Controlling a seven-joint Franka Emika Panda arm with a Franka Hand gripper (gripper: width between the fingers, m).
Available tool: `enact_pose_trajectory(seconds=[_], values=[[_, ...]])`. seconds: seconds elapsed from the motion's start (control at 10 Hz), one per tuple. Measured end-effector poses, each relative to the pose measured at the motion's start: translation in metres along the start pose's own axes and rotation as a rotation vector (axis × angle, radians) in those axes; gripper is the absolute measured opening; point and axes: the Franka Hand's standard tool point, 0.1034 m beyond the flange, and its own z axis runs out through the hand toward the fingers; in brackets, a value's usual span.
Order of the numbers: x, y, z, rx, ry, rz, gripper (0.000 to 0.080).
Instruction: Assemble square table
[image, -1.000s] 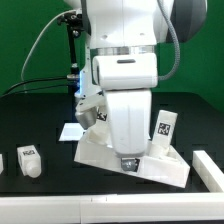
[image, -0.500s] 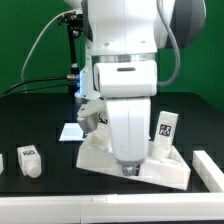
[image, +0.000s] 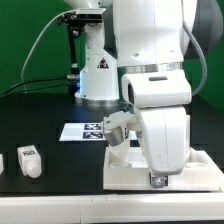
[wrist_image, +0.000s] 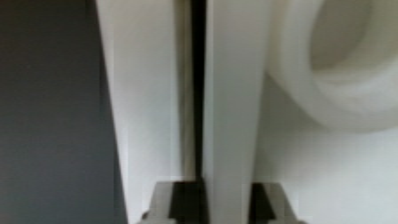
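Pinched narrow, the gripper (image: 155, 179) holds the near rim of the square top (image: 125, 170), a hollow, tray-like piece of matt white plastic. It lies by the desk's front edge, toward the corner on the exterior view's right. In the wrist view, dark fingers (wrist_image: 169, 200) flank a thin white edge, and a rounded white form beside it is too blurred to name. The arm's shell hides most of the top. A chunky white leg (image: 30, 160) bearing a tag lies on its side near the opposite front corner. The marker board (image: 85, 130) lies mid-desk. The desk (image: 60, 175) is matt black, with a green wall behind it.
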Motion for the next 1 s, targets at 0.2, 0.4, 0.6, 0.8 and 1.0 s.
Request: enact_pose_trajectory(seconds=[0.2, 0.4, 0.6, 0.8, 1.0], values=[[-0.0010, -0.0004, 0.0004, 0.001, 0.000, 0.009, 0.0055], [0.0041, -0.0012, 0.0056, 0.004, 0.005, 0.008, 0.0055], [0.0071, 0.0026, 0.0079, 0.000, -0.002, -0.012, 0.0055], [0.0060, 0.0025, 0.0080, -0.001, -0.022, -0.019, 0.0055], [0.0042, 0.0023, 0.0082, 0.001, -0.023, -0.016, 0.0055]])
